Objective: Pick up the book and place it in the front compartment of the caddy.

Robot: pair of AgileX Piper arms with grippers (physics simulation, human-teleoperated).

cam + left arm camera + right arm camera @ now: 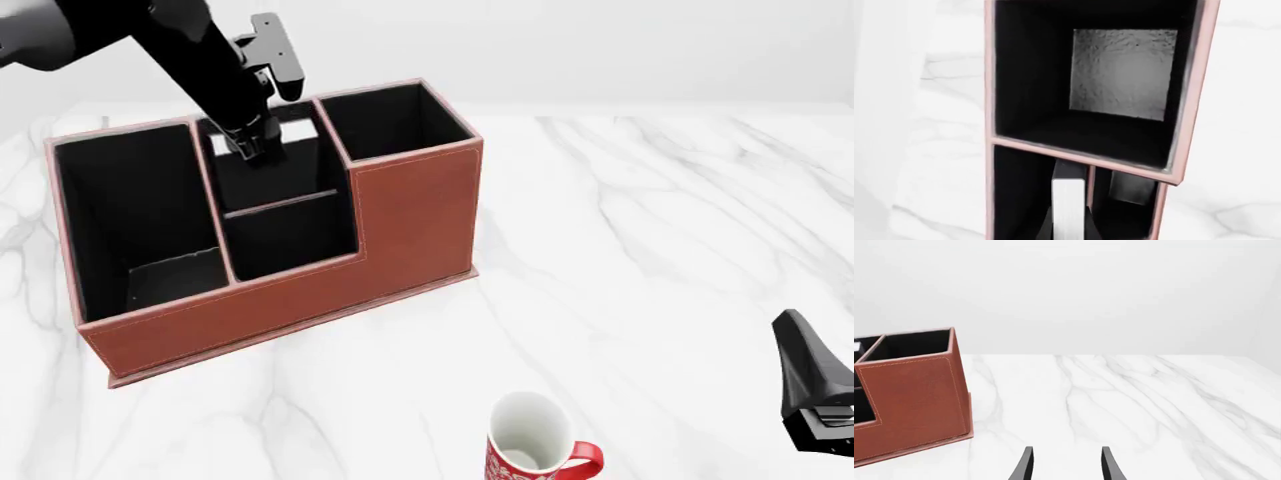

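Observation:
The reddish-brown caddy [400,225] stands at the left of the table and also shows in the right wrist view [914,400]. My left gripper [254,150] reaches down into its middle full-height cell, the rear compartment [280,185]. It is shut on the black book [1069,200], whose white page edges show between the fingers. The book stands upright inside the cell next to a thin partition [1089,185]. Its white edge peeks out beside the gripper in the front view [303,129]. My right gripper [1066,467] is open and empty, low at the right [814,400].
A red-and-white mug [534,455] stands near the table's front edge. The caddy's large end cell [134,220], low-walled small cell [287,245] and right rear cell [394,120] hold nothing. White marble table [641,250] lies to the right.

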